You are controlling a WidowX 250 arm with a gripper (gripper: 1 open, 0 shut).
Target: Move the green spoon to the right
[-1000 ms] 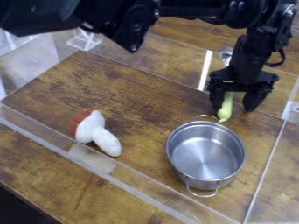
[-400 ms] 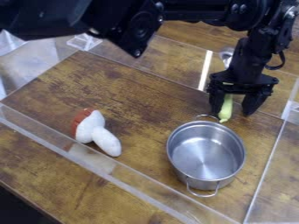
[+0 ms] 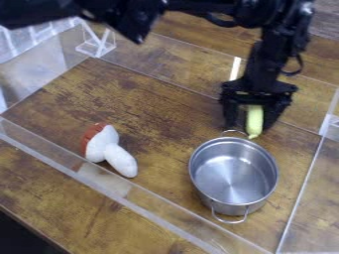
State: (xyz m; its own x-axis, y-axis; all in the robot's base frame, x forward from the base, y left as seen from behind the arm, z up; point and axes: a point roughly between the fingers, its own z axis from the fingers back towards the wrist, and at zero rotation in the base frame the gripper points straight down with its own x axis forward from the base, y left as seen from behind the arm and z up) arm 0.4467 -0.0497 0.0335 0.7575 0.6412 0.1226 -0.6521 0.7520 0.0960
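- Clock directions are read from the middle of the picture, with 12 at its top edge, unless another centre is named.
- The green spoon (image 3: 255,124) is at 3 o'clock, on the brown wooden table (image 3: 146,109). From the centre of the pot, it is between 12 and 1 o'clock.
- Its handle is a light yellow-green, smooth and thick, with a rounded end pointing to 6 o'clock.
- That end catches the light and stands out pale against the brown wood.
- The handle runs up towards 12 o'clock and passes under the dark gripper (image 3: 255,109), so its upper part is covered. The spoon's bowl cannot be made out.
- The gripper's 2 fingers are spread apart, 1 on each side of the green handle. They are dark and blurred, and whether either 1 touches the spoon cannot be told.
- The black arm (image 3: 126,14) crosses the top of the picture from 10 to 1 o'clock, and the gripper points down towards the table.
- The silver pot (image 3: 233,177) sits upright between 4 and 5 o'clock, its round mouth facing up. 1 of its thin wire handles is just beside the spoon's rounded end; the other is on the pot's 6 o'clock side.
- The white mushroom toy (image 3: 111,151) lies on its side at 8 o'clock, its red-edged cap towards 10 o'clock and its stem towards 4, well apart from the spoon.
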